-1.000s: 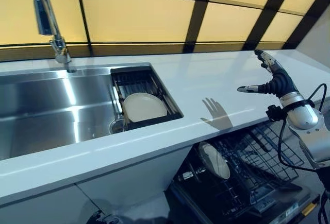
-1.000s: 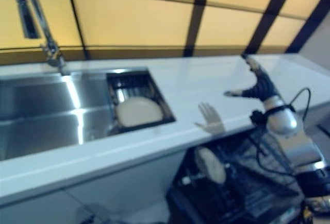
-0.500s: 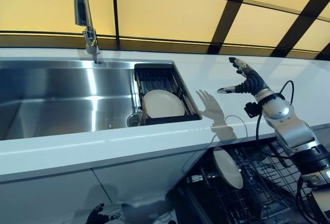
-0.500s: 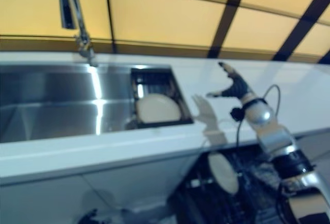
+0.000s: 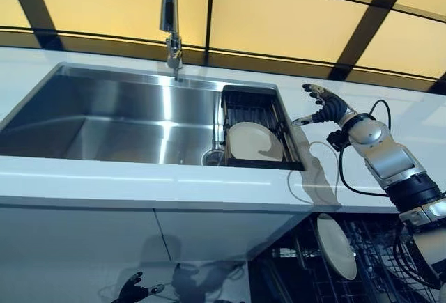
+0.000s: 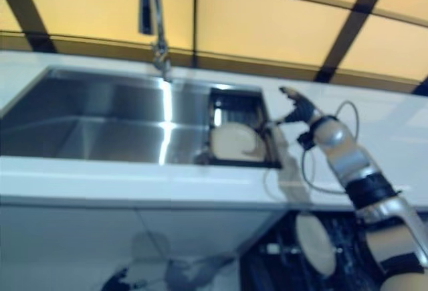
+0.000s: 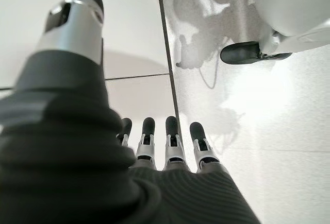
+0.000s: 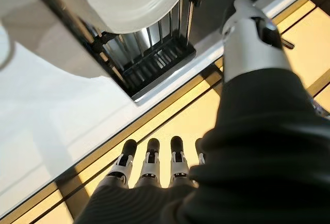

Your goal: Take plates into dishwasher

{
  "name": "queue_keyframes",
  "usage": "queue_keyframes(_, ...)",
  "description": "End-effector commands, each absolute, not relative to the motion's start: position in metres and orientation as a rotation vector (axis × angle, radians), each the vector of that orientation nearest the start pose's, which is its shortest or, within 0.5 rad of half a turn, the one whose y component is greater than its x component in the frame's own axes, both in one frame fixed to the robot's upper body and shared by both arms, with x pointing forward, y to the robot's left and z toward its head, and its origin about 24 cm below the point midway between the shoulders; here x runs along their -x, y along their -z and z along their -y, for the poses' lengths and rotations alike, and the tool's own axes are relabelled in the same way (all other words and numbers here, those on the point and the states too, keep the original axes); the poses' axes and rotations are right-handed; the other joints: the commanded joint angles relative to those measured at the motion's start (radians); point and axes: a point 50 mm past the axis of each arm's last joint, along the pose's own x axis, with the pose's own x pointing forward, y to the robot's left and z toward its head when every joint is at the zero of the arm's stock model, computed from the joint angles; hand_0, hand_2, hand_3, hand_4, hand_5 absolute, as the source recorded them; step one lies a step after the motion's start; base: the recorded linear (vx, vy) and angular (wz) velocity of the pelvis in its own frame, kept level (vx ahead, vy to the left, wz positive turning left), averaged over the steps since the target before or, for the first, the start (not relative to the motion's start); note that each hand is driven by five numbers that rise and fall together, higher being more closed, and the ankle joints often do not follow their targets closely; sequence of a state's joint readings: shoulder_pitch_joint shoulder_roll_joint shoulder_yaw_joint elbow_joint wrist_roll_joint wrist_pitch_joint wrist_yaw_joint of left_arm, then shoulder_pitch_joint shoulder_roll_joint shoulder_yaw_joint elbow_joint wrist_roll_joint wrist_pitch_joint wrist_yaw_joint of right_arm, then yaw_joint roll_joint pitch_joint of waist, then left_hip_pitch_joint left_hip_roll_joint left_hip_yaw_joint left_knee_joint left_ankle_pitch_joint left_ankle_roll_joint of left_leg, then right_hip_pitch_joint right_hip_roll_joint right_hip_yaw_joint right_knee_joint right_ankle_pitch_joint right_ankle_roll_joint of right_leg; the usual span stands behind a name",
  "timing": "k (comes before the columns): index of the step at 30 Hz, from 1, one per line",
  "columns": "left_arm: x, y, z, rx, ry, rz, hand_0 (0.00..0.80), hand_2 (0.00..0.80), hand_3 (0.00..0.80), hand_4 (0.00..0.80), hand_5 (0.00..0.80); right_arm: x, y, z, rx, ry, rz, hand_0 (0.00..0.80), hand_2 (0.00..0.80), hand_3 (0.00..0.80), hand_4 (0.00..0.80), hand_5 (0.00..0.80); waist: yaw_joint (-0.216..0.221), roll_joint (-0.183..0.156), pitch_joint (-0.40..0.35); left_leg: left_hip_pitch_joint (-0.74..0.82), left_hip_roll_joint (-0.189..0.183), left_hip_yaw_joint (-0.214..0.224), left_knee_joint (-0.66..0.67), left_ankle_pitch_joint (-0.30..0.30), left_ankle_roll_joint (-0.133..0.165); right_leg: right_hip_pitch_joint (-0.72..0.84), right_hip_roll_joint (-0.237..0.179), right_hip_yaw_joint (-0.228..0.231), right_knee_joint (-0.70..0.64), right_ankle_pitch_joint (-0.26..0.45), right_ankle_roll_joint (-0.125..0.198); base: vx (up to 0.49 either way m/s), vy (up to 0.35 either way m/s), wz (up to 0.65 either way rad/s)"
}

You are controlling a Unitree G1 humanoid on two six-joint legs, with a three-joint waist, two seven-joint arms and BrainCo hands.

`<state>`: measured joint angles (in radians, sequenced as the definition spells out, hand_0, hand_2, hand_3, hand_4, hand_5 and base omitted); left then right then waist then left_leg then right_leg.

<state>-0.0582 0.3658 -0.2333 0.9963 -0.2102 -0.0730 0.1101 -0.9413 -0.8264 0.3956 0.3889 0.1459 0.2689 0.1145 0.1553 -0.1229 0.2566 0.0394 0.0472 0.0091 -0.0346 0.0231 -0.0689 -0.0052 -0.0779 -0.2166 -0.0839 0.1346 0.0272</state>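
Observation:
A cream plate (image 5: 254, 141) lies tilted in the black drying rack (image 5: 245, 105) set in the right end of the steel sink; it also shows in the right wrist view (image 8: 135, 0). A second cream plate (image 5: 336, 246) stands on edge in the open dishwasher's wire rack (image 5: 376, 261) below the counter. My right hand (image 5: 322, 105) hovers open over the counter just right of the drying rack, fingers straight, holding nothing (image 8: 149, 163). My left hand (image 7: 165, 141) hangs open low down, over the floor, and appears only as a small shape at the bottom of the head view (image 5: 136, 290).
A tall tap (image 5: 170, 17) rises behind the sink (image 5: 111, 118). White countertop (image 5: 104, 184) runs along the front and to the right. A yellow panelled wall with dark bars backs the counter.
The camera has swung left, so the sink now fills the middle. My right hand has moved closer to the drying rack's right edge, still open.

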Motion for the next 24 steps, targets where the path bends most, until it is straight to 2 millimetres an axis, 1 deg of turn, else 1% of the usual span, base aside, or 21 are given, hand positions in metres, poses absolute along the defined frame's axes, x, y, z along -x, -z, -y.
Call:
queue_keyframes(1, -0.182, 0.109, -0.258, -0.333, -0.156, -0.797, 0.0, 0.0, 0.0, 0.0, 0.0, -0.375, -0.297, 0.223, 0.881, 0.006, 0.245, 0.0, 0.0, 0.0, 0.0, 0.0, 0.025, -0.003, -0.006, -0.068, -0.011, -0.047, 0.025, 0.018, 0.031, 0.042, -0.034, -0.013, 0.114, -0.102, 0.032, 0.011, 0.002, 0.2)
queue_keyframes(10, -0.176, 0.109, -0.266, -0.334, -0.175, -0.807, 0.0, 0.0, 0.0, 0.0, 0.0, -0.384, -0.299, 0.231, 0.89, 0.019, 0.153, 0.0, 0.0, 0.0, 0.0, 0.0, 0.072, 0.013, 0.005, -0.075, -0.015, -0.092, 0.037, 0.027, 0.023, 0.058, -0.052, -0.059, 0.139, -0.119, 0.029, 0.038, 0.012, 0.19)
queue_keyframes(16, -0.171, 0.11, -0.267, -0.348, -0.152, -0.814, 0.0, 0.0, 0.0, 0.0, 0.0, -0.386, -0.301, 0.242, 0.888, 0.061, 0.112, 0.0, 0.0, 0.0, 0.0, 0.0, 0.102, 0.029, 0.013, -0.079, -0.02, -0.125, 0.045, 0.032, 0.021, 0.067, -0.065, -0.087, 0.161, -0.132, 0.028, 0.036, 0.019, 0.15)
queue_keyframes(19, -0.17, 0.109, -0.268, -0.353, -0.141, -0.817, 0.0, 0.0, 0.0, 0.0, 0.0, -0.387, -0.3, 0.248, 0.875, 0.071, 0.072, 0.0, 0.0, 0.0, 0.0, 0.0, 0.114, 0.035, 0.019, -0.082, -0.021, -0.138, 0.049, 0.035, 0.02, 0.068, -0.071, -0.1, 0.173, -0.136, 0.029, 0.032, 0.002, 0.23)
queue_keyframes(24, -0.171, 0.109, -0.266, -0.361, -0.105, -0.807, 0.0, 0.0, 0.0, 0.0, 0.0, -0.39, -0.292, 0.254, 0.844, 0.068, 0.014, 0.0, 0.0, 0.0, 0.0, 0.0, 0.132, 0.038, 0.03, -0.085, -0.018, -0.152, 0.053, 0.04, 0.017, 0.075, -0.075, -0.115, 0.181, -0.14, 0.03, 0.024, -0.024, 0.12)
